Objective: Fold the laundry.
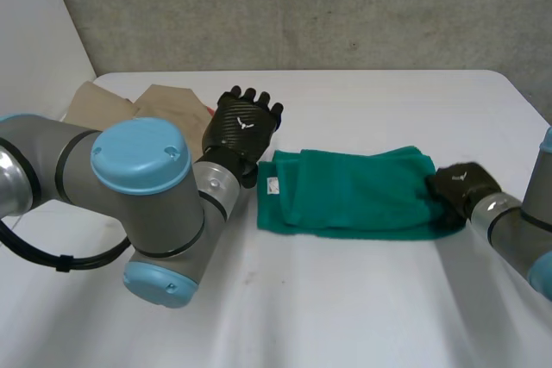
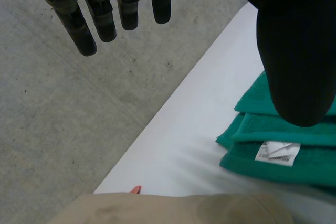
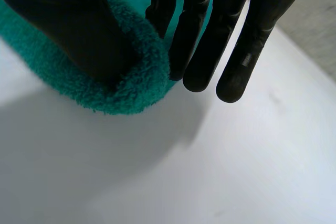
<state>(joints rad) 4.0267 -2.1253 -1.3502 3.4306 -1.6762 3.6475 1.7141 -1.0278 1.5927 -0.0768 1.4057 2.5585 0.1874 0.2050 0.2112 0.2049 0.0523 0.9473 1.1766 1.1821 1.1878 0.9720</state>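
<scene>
Nearest, bare white table [image 1: 345,299]. Midway across it, folded green towel [image 1: 354,191] lying flat, 1 white label [image 1: 272,184] at its left end. At the towel's right end, right hand [image 1: 461,185]: thumb tucked inside the fold, straight fingers [image 3: 231,24] against the outside, pinching that edge. Just beside the label end but apart from the towel, left hand [image 1: 244,122], fingers [image 2: 86,30] straight and spread, holding nothing. Farther back, tan cloth [image 1: 164,101] near the table's far left corner, then grey wall [image 1: 302,6].
</scene>
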